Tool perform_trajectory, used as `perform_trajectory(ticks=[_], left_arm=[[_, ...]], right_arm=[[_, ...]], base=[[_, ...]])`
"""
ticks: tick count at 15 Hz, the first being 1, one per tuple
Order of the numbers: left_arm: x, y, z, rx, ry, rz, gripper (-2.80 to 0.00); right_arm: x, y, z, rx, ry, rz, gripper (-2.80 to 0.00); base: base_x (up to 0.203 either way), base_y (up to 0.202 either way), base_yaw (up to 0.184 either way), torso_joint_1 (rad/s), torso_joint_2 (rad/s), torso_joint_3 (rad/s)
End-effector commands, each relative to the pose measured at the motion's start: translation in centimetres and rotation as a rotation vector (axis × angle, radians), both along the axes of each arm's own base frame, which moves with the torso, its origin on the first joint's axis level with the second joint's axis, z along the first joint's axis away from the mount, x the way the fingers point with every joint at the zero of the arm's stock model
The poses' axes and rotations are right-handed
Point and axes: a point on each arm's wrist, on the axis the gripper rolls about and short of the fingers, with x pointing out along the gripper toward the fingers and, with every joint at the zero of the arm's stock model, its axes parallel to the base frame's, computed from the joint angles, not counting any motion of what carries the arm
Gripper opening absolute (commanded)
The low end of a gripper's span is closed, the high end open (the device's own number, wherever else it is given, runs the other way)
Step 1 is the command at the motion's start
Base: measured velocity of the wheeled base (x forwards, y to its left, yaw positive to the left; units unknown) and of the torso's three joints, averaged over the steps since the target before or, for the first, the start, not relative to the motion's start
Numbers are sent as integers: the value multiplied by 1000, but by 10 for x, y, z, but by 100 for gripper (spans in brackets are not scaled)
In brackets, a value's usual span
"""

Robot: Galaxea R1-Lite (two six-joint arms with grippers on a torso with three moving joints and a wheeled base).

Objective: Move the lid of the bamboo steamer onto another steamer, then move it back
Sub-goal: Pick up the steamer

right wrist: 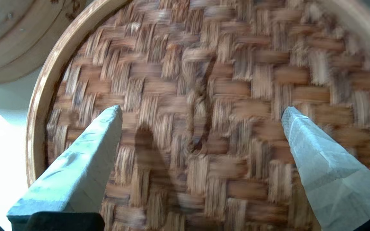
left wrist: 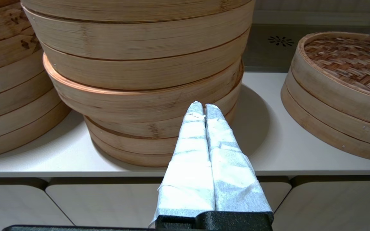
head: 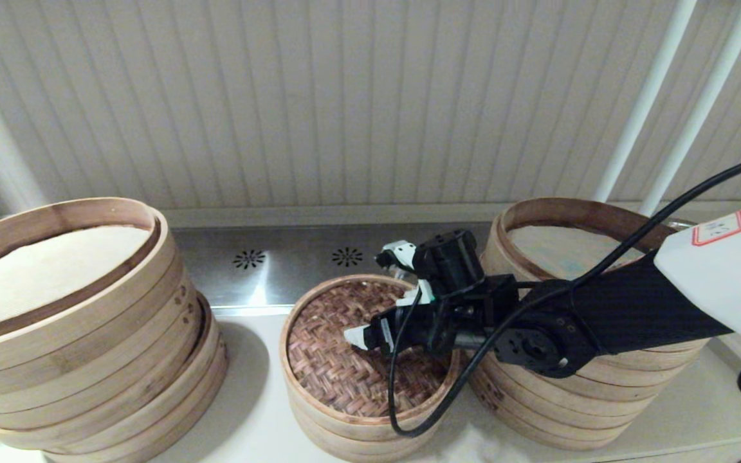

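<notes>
The bamboo steamer lid (head: 338, 366), dark herringbone weave in a pale rim, lies flat on a low pale steamer tray (head: 338, 432) at the centre of the counter; the tray's inside is hidden. My right gripper (head: 377, 292) hovers open just above the lid's weave, fingers wide apart and holding nothing. In the right wrist view the right gripper (right wrist: 201, 109) straddles a small twisted cord loop (right wrist: 198, 128) at the lid's (right wrist: 236, 179) middle. My left gripper (left wrist: 203, 106) is shut and empty, parked off the counter's front edge, with the lid (left wrist: 348, 61) far to its side.
A wide leaning stack of steamer tiers (head: 74, 334) fills the left. A tall stack (head: 576, 399) stands at the right, partly behind my right arm. A steel strip with vent holes (head: 293, 257) runs along the back. A black cable (head: 409, 411) droops over the lid's front rim.
</notes>
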Motion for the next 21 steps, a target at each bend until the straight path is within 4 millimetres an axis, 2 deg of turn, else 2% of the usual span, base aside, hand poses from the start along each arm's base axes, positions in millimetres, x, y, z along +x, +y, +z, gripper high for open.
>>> perform_trajectory(ticks=[1,6,11,21], left_arm=[[0,0,0,0,-2,0,-280],[0,0,0,0,-1,0,-280],[0,0,0,0,-1,0,-280],[0,0,0,0,-1,0,-280]], right_arm=[[-3,3,0,2,-1,11,0],[-5,4,1,-7,-18,-4,0],[-7,6,-8,-60,-69,5,0],[-6,10,-7,-65,-114,-1,0]], base=[[0,0,0,0,0,0],[0,0,0,0,0,0],[0,0,0,0,0,0],[0,0,0,0,0,0]])
